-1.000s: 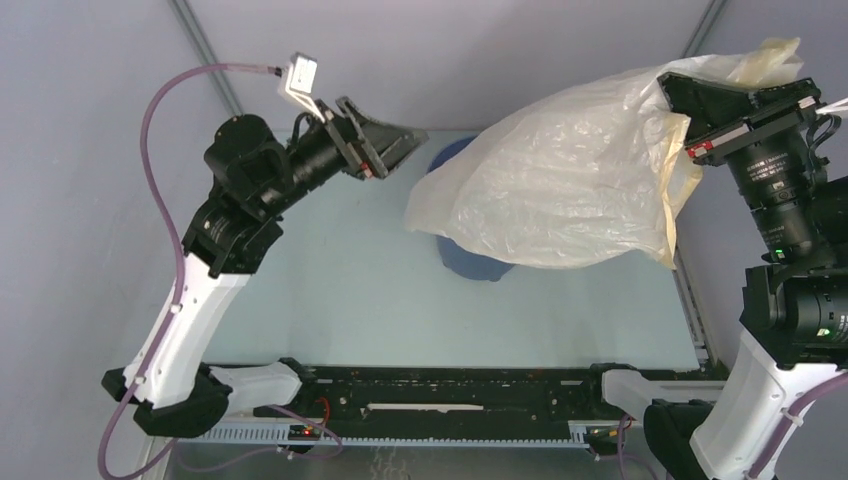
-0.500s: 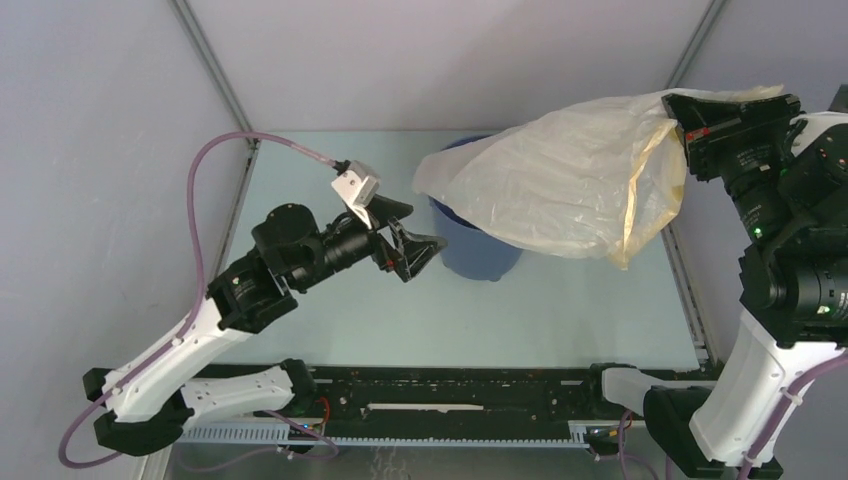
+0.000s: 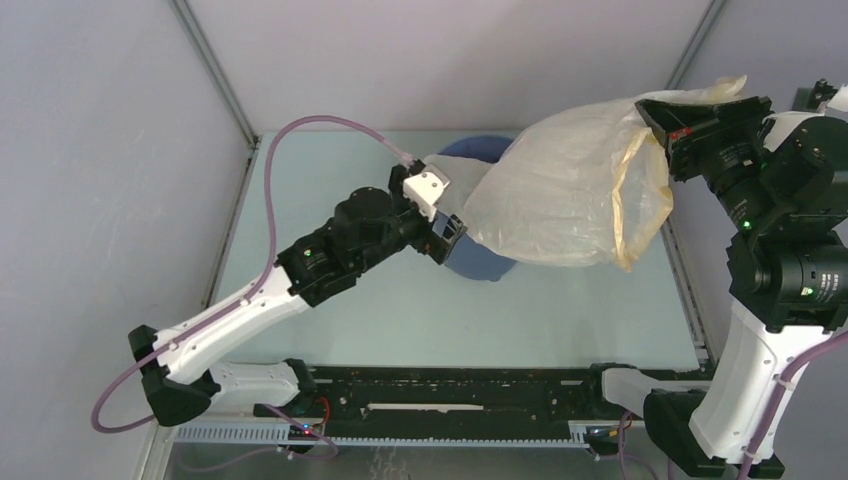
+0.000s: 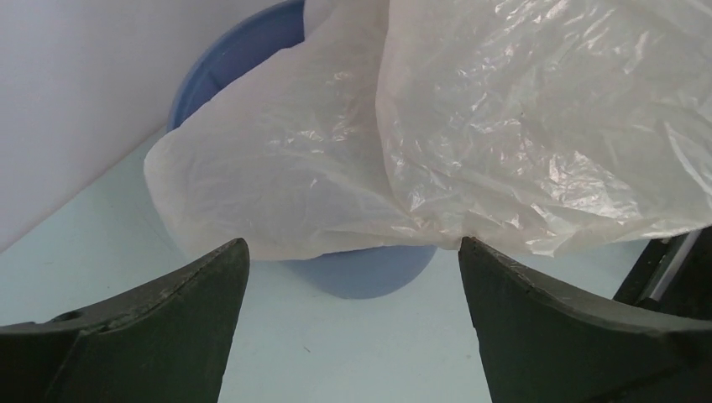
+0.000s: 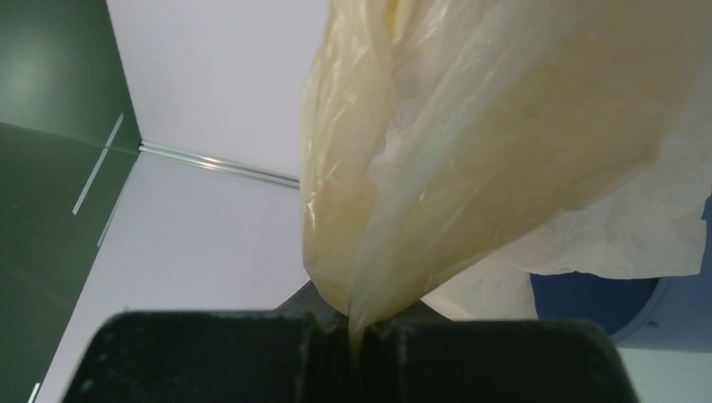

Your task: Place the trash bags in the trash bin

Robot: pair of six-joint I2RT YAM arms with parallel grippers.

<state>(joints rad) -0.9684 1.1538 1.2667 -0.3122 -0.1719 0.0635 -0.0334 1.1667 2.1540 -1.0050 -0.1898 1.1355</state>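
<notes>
Your right gripper (image 3: 668, 128) pinches trash bag (image 3: 560, 190) above bin (image 3: 482, 264), bag hanging across it; left gripper (image 3: 447, 236) just beside bin.

Bright even diffuse light, shadows faint on pale bench (image 3: 580, 310), small white glints on crinkly translucent cream plastic bag (image 4: 520, 126), bag soft and out of focus close to black right gripper (image 5: 361, 340), top view sharp

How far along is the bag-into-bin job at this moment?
Done: the right hand is shut on the trash bag, holding it up over the blue bin. In hand: the bag's lower end drapes across the bin's rim, with the left hand open just in front of it. Left: the bag hangs mostly outside the bin, so getting it inside is not yet done.
</notes>
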